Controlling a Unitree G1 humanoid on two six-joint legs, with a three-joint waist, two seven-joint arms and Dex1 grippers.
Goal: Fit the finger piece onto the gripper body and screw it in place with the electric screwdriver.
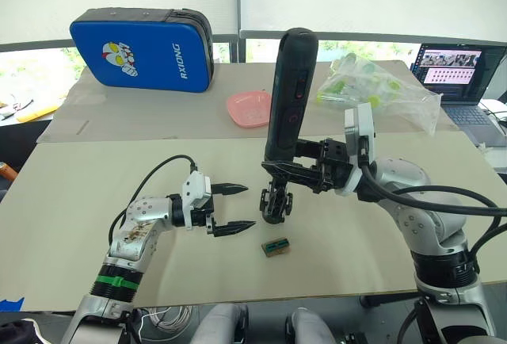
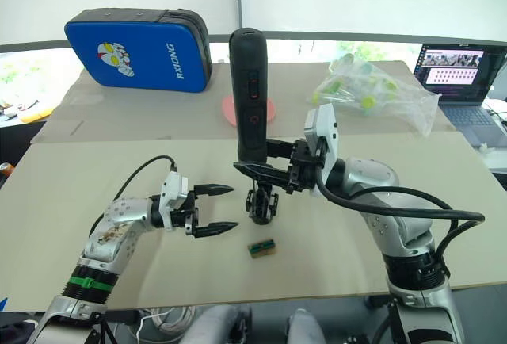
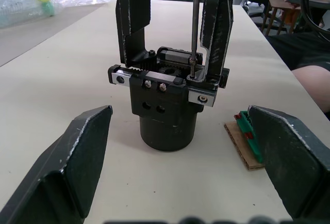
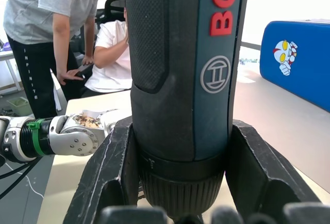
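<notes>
The gripper body stands upright on the table, a little ahead of my left gripper, which is open and not touching it. Two pointed black fingers rise from its top. One of them is the finger piece, seated on the rail. My right gripper is shut on the electric screwdriver, a thick black cylinder held upright above the body. Its thin metal bit comes straight down beside the finger piece, with the tip on a screw at that piece's base.
A small green-and-brown block lies just beside the gripper body. At the back are a blue case, a pink dish, a clear plastic bag and a laptop. Two people are beyond the table's left side.
</notes>
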